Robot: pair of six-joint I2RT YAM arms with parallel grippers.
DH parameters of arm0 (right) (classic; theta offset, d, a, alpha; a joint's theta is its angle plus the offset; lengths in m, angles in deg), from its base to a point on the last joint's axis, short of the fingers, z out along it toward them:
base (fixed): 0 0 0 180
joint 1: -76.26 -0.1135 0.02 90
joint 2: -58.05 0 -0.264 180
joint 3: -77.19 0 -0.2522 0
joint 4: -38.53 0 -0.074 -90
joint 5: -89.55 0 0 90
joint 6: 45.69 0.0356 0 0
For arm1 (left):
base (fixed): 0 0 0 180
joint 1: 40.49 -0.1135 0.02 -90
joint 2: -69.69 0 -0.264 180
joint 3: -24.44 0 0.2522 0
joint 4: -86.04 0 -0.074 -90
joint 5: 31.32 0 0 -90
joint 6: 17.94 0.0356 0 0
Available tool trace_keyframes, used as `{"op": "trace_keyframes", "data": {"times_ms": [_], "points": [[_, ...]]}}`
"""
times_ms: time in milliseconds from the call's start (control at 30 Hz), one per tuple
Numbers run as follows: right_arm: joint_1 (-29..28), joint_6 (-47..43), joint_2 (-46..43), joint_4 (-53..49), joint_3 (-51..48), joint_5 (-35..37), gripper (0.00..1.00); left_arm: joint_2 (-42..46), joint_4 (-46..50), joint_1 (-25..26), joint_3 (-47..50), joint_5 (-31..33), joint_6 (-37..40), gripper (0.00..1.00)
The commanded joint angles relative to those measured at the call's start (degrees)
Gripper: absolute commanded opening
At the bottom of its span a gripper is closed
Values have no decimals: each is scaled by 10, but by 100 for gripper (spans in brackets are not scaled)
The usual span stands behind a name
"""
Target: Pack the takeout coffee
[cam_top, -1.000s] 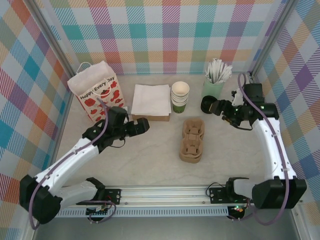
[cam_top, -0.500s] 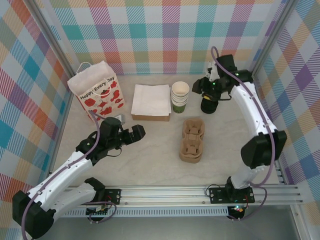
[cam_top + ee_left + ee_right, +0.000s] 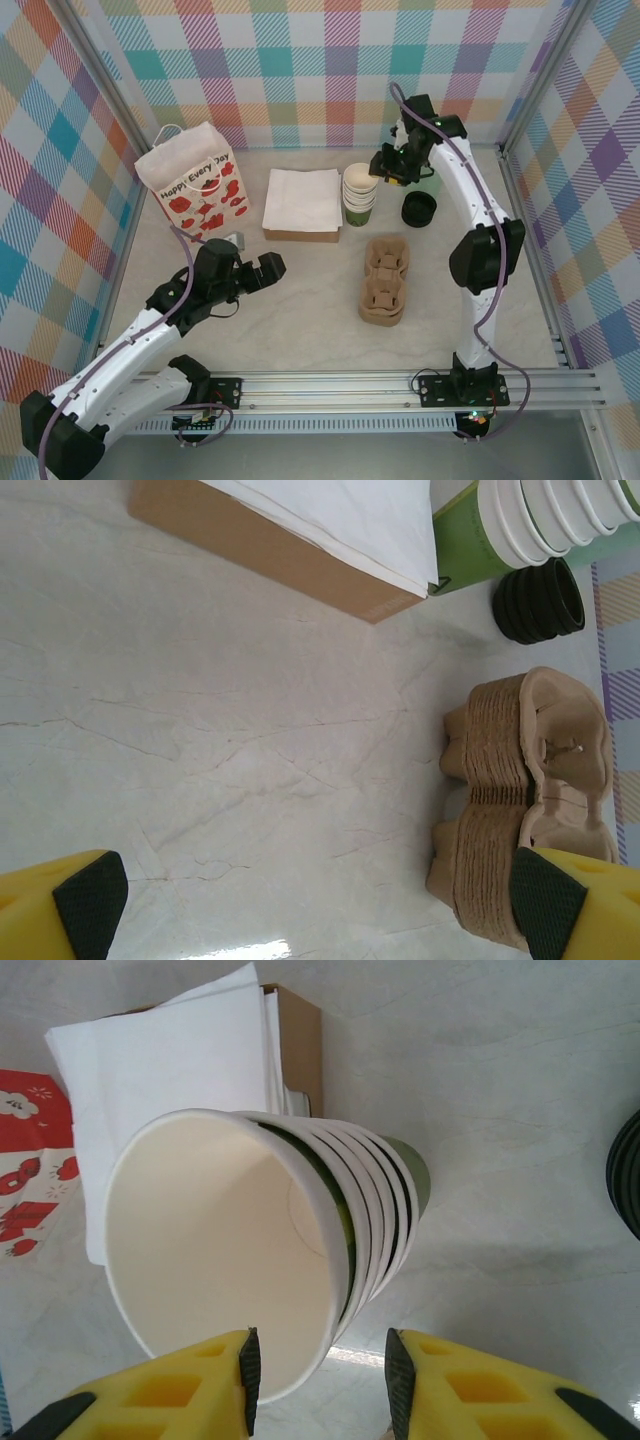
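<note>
**Right gripper astride the top cup's rim**

The pale marbled surface (image 3: 300, 320) carries everything, with plaid panels around it. At its far left a paper gift bag (image 3: 195, 190) printed with red pictures stands upright. Just right of the bag, a pile of white napkins (image 3: 302, 198) lies on a brown cardboard box (image 3: 300, 236). The left gripper (image 3: 275, 265) hangs near the bag's front, above bare surface, its jaws spread wide and holding nothing. Right of centre lies a pile of nested pulp cup carriers (image 3: 385, 280). Behind them, just beside the napkins, stands the nested cup stack (image 3: 360, 208). The takeout coffee cup (image 3: 200, 1250) is the topmost cup in that stack, and its inside is cream-white. The right gripper (image 3: 320, 1380) meets the cup with its jaws partly apart. One finger is over the cup's mouth and the other is outside its wall, with no clear pinch. A short stack of black lids (image 3: 418, 209) sits just right of the cups.
</note>
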Motion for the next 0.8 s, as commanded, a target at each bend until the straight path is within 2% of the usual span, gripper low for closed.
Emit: {"op": "trace_keyframes", "data": {"times_ms": [0,500,767], "points": [[-7,-15,12,-25,27,8,37,9,14,7,8,9,-9,100],[-17,-20,49,-40,67,22,26,11,17,7,10,14,-14,100],[-18,-20,52,-50,78,27,17,12,21,7,12,16,-15,100]]}}
